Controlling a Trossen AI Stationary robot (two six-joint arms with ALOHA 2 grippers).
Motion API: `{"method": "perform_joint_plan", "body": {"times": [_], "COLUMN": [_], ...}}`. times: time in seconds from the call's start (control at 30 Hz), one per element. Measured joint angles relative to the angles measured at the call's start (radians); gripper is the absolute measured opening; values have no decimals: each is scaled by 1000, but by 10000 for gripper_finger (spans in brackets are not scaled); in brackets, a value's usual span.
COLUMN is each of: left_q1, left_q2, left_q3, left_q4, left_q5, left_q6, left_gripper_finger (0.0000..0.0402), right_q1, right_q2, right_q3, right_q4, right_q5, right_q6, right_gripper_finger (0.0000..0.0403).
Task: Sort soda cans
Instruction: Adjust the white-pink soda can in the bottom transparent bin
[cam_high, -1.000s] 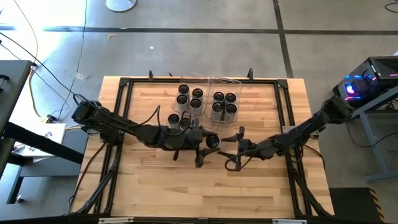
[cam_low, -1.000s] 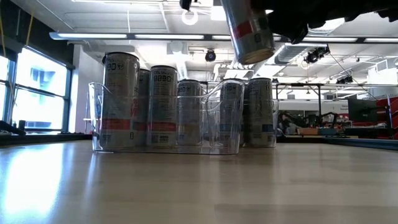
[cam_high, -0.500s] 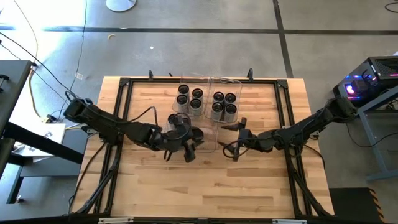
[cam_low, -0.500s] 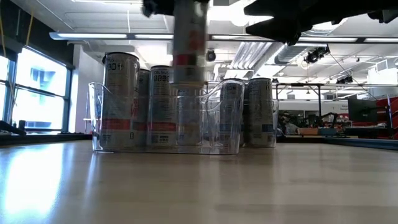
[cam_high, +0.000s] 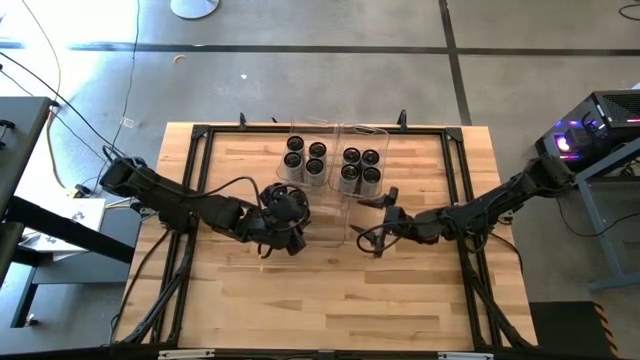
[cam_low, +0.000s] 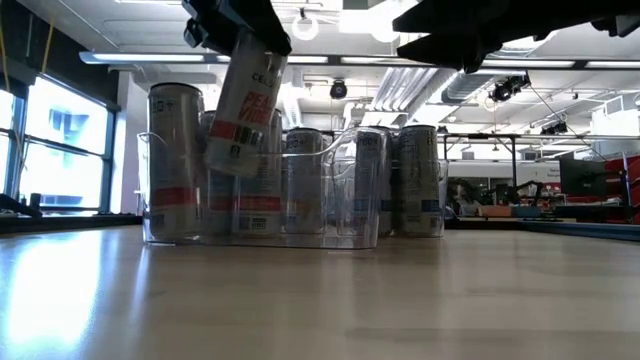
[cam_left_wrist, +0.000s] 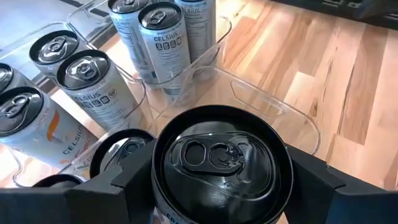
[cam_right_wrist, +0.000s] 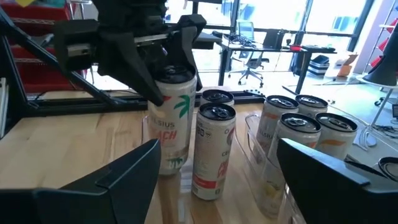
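Above the left clear bin (cam_high: 302, 200), left gripper (cam_high: 283, 208) fingers clasp a tilted Celsius can (cam_low: 243, 107); right gripper (cam_high: 382, 222) waits released beside.

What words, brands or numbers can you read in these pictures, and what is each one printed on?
"CELSIUS" on the tall can standing in the clear bin.
"CELSIUS" on the can next to it.
"CELSIUS" and "PEACH", partly covered, on the can held by the left gripper.
Nutrition panels and other small print on the cans: too small to read.
Lettering on the cans in the low view: too blurred to read.
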Motion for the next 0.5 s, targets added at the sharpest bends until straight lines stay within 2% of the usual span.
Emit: {"method": "perform_joint_plan", "body": {"times": [0.13, 0.3, 0.5], "left_q1": [11, 21, 19], "left_q2": [8, 53, 111], "left_q3": [0, 0, -1], "left_q4": [1, 10, 31], "left_q5": [-2, 2, -18], "left_q6": [-4, -30, -88], "left_gripper_finger": [246, 266, 266], "right_q1": [-2, -2, -2], "right_q2": [0, 0, 0], "right_q3": [0, 0, 0], "right_q4": [-1, -16, -30], "right_q5": [-4, -9, -8], "right_q6": [14, 29, 42], "right_gripper_finger": [316, 316, 316]}}
